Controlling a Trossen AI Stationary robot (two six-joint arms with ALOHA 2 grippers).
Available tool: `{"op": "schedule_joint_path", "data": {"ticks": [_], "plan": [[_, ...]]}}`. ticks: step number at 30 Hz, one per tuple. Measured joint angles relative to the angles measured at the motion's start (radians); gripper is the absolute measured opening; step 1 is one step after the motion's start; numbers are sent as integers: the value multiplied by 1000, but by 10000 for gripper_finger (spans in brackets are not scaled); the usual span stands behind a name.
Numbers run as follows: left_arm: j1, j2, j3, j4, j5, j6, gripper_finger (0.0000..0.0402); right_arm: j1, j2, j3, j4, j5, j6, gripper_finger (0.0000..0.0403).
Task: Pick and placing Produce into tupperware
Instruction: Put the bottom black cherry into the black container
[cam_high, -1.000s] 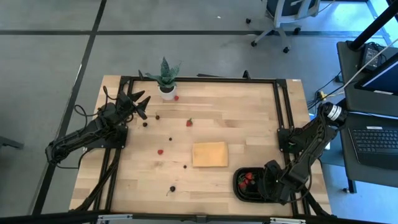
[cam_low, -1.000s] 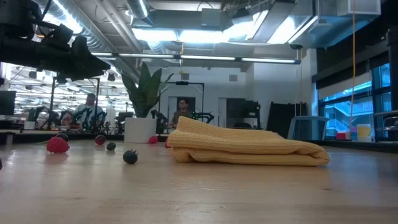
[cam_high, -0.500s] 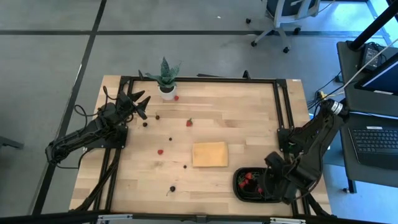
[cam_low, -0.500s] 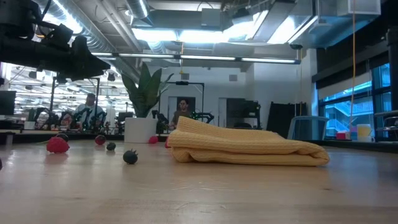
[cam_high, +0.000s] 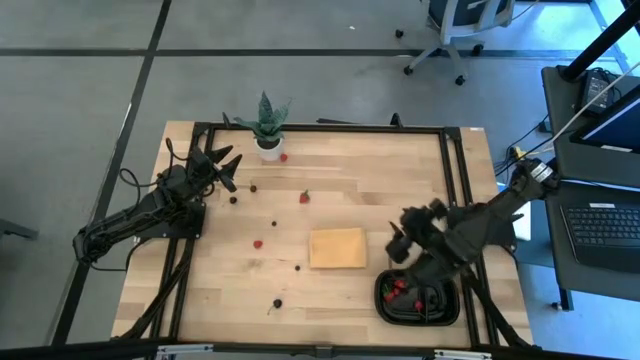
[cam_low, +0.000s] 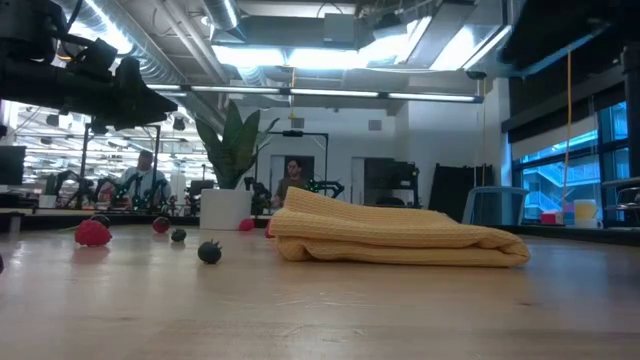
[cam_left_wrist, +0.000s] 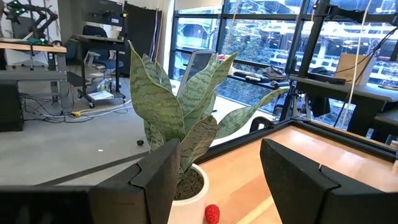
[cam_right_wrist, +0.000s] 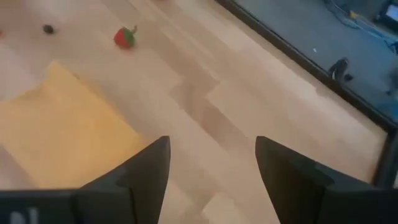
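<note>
The black two-compartment tray (cam_high: 415, 300) sits at the table's near right with a few red berries (cam_high: 400, 287) in it. Loose produce lies on the left half of the table: red pieces (cam_high: 304, 197) (cam_high: 258, 243) (cam_high: 284, 157) and dark ones (cam_high: 274, 224) (cam_high: 298, 267) (cam_high: 277, 303). My right gripper (cam_high: 399, 238) (cam_right_wrist: 211, 168) hangs open and empty above bare wood just beyond the tray, facing the tan pad (cam_right_wrist: 56, 130) and a strawberry (cam_right_wrist: 124, 37). My left gripper (cam_high: 228, 168) (cam_left_wrist: 217, 180) waits open near the plant, a red berry (cam_left_wrist: 212, 213) in front of it.
A potted spiky plant (cam_high: 267, 128) stands at the far edge. The folded tan pad (cam_high: 337, 247) (cam_low: 390, 240) lies mid-table, left of the tray. A black frame (cam_high: 445, 170) runs along the table's edges. People show in the room behind (cam_low: 293, 175).
My right gripper has risen from over the tray and swung toward the far and left sides, turning as it went; it now hovers beyond the tray, beside the pad's right edge. The berries in the tray show uncovered. The left arm has kept still.
</note>
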Motion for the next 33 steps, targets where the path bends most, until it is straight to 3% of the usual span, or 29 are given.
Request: {"op": "schedule_joint_path", "data": {"ticks": [5,8,12,17,21,27,33], "plan": [[0,0,0,-1,0,0,215,-147,0,-47,375,-19,-432,237],[0,0,0,-1,0,0,215,-224,0,-102,653,-110,-713,237],[0,0,0,-1,8,0,215,-323,0,-188,962,-249,-967,237],[0,0,0,-5,42,0,215,-450,-2,-267,1131,-410,-1097,237],[0,0,0,-9,65,0,215,-533,-24,-347,1227,-451,-1159,237],[0,0,0,-13,95,0,215,-638,-82,-554,1598,-688,-1290,237],[0,0,0,-18,121,0,215,-742,-136,-748,1859,-731,-1450,237]]}}
